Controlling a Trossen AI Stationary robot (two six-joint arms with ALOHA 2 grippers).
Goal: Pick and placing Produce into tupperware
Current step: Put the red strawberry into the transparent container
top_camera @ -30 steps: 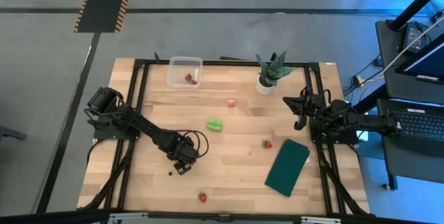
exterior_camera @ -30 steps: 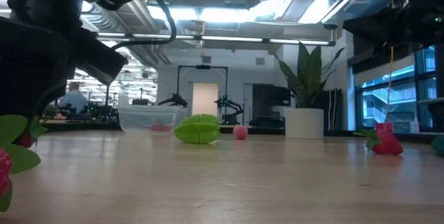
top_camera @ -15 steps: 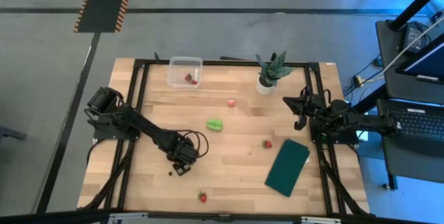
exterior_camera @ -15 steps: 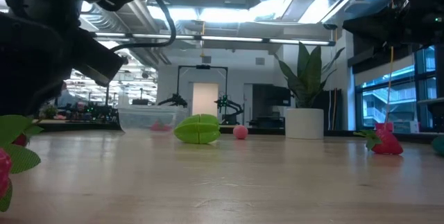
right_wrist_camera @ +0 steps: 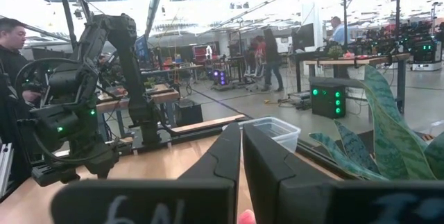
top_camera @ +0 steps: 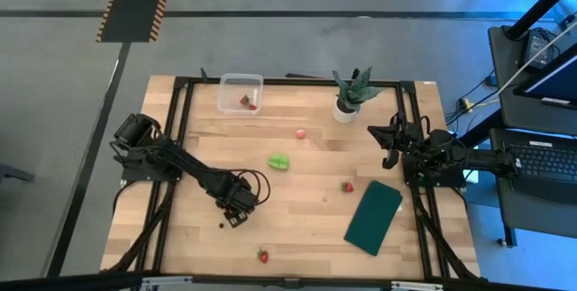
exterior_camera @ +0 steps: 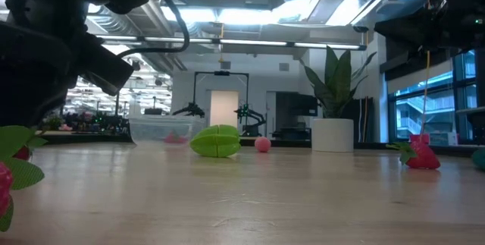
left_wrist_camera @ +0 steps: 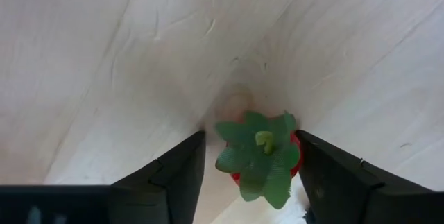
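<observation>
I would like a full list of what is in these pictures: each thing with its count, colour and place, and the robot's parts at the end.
Small strawberries: five, red; two in tub, one mid-table, one at near edge, one between left gripper's fingers.
Round fruit: one, pinkish; table centre.
Lumpy produce piece: one, bright green; centre.
Clear plastic tub: one; far edge.
Potted plant: one, green, white pot; far edge.
Flat rectangle: one, dark green; right.
Left gripper: closing around strawberry.
Right gripper: shut, waiting at right.

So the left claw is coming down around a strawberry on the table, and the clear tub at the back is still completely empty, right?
Not quite. The left gripper does straddle a strawberry on the table, as the left wrist view shows. But the clear tub is not empty: the high view shows two strawberries already inside it.
</observation>
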